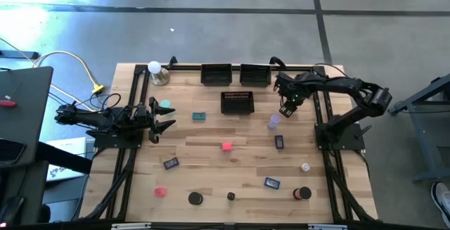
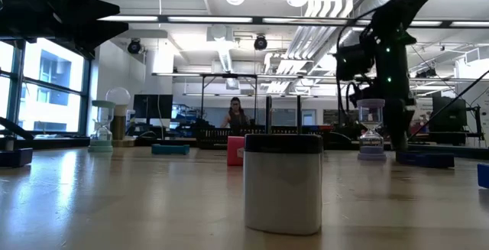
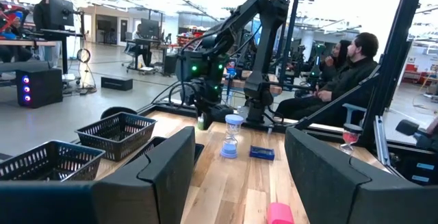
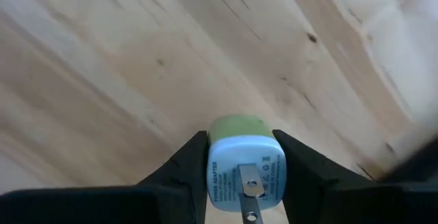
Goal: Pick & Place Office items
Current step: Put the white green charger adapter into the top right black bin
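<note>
Right between the right gripper's [image 4: 241, 157] two dark fingers [image 4: 183, 166] sits a small light-blue plug adapter [image 4: 245, 176] with a green end and metal prongs; both fingers press its opposite flanks, so the jaws stand part-closed around it rather than empty. Its long axis runs along the fingers, green end pointing away from the wrist toward the bare wooden table [image 4: 123, 66] below, prong face turned back to the camera. Whether it rests on the wood or hangs just clear I cannot tell. In the high view that gripper [image 1: 287, 108] hangs at the far right part of the table, just beside the nearer black mesh tray [image 1: 237, 102] and near the lavender hourglass [image 1: 273, 122]. Since the right-hand tray of the two at the table's far edge lies back and to the left from the fingers, the next move likely calls for a short carry that way. Farther out, the left gripper [image 1: 163, 124] waits over the left edge, its fingers [image 3: 168, 166] parted with nothing between them, beside a teal piece [image 1: 165, 105]. Other office items lie scattered toward the near edge: a pink-red cube [image 1: 227, 146], dark blue blocks [image 1: 272, 183] and black discs [image 1: 195, 199], well apart from either arm.
</note>
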{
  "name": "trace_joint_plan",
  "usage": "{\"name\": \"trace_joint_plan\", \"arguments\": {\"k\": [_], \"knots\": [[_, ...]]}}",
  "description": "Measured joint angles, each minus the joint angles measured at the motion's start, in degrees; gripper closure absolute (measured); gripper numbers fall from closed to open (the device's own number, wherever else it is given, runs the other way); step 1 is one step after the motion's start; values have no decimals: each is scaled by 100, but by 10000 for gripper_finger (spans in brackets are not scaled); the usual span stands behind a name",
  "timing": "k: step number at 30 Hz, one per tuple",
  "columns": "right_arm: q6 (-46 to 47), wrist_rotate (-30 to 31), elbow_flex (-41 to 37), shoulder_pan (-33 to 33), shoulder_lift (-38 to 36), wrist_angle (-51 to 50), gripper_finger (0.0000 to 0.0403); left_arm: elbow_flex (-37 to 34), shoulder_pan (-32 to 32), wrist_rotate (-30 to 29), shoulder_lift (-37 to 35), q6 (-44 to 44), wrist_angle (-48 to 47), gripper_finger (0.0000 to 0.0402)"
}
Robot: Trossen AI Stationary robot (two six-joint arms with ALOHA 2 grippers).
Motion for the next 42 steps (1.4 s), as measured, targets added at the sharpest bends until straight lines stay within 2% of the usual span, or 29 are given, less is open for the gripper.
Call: {"name": "trace_joint_plan", "arguments": {"k": [3,11,18,24,28,34,42], "knots": [[142,295,396,237,0,-547,281,0,0,0,1,2,0,181],[228,431,1713,513,0,-1344,280,0,-1,0,0,2,0,181],[178,480,2858,546,0,-1551,280,0,0,0,1,-26,0,181],[-140,440,3523,535,0,-1497,280,0,0,0,1,-17,-2,181],[-262,115,3867,339,39,-1291,280,0,-1,-1,-1,17,-1,181],[-371,-204,4439,89,634,-1281,280,0,-1,-2,1,13,0,181],[-433,-497,5179,-134,1948,-1318,280,0,0,-2,1,6,0,181]]}}
